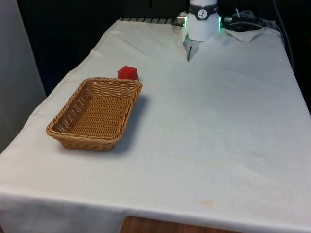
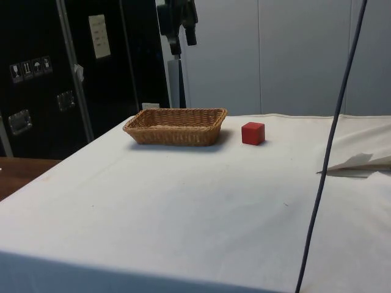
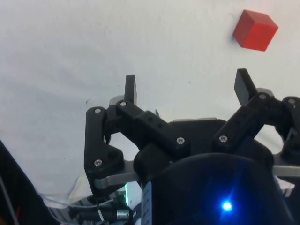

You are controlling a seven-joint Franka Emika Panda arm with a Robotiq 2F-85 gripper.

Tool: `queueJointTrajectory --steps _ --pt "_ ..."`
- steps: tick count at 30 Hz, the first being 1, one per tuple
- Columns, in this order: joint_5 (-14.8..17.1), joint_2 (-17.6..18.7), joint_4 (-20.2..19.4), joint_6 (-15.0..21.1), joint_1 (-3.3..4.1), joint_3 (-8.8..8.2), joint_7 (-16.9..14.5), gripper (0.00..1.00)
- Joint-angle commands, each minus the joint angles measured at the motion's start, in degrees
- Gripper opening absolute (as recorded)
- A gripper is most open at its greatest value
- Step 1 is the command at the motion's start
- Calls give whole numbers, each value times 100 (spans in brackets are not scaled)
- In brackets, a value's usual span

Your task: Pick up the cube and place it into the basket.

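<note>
A red cube (image 1: 128,73) rests on the white cloth just beyond the far short end of the woven basket (image 1: 82,141), on the front view's left. From the side, the cube (image 2: 253,133) stands a little apart from the basket (image 2: 177,135), which holds nothing. In the wrist view my gripper (image 3: 187,86) hangs open high above bare cloth. Nothing is between its fingers (image 3: 130,89), and the cube (image 3: 254,30) lies off beyond one fingertip.
The arm's base (image 1: 201,22) stands at the table's far end, with rumpled cloth (image 1: 245,34) beside it. In the side view a dark cable (image 2: 333,140) hangs across and a cloth fold (image 2: 360,163) lies on the table. The cloth drops off at the table edges.
</note>
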Motion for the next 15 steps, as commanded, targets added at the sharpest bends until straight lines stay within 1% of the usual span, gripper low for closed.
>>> queueJointTrajectory --steps 1,2,5,10,11,12,15 --pt "0 -17 -40 46 0 -6 6 100" --pt "-34 -86 -138 178 -6 -11 46 100" --pt "-40 -160 -298 344 -17 -34 46 100" --pt "-46 -264 -498 521 -34 -74 34 100" --pt "0 -201 -418 413 -23 -63 6 100" --pt "-40 -286 -539 550 -40 -86 17 100" --pt "-6 -344 -665 647 -57 -138 -34 100"
